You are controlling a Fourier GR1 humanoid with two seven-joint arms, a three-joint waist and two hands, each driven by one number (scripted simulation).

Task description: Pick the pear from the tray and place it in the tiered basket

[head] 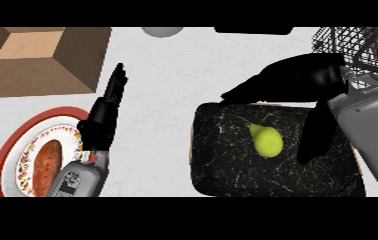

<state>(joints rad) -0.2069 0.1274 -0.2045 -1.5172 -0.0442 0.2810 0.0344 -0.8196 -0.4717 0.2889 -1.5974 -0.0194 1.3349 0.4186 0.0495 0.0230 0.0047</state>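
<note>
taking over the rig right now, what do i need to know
Left hand: open, resting beside the plate, left of the tray.
Right hand: open, over the tray's far edge, thumb near the pear, holding nothing.
Pear: lying on the black tray.
Tiered basket: far right, beyond the right hand.
Done: nothing moved yet.
Left: grasp the pear, lift it, set it in the basket.

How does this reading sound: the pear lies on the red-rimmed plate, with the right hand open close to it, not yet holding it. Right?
Not quite. In the head view the pear lies on the black tray, not on the red-rimmed plate, which sits far to the left. The rest holds: the right hand is open close to it, not yet holding it.
</note>
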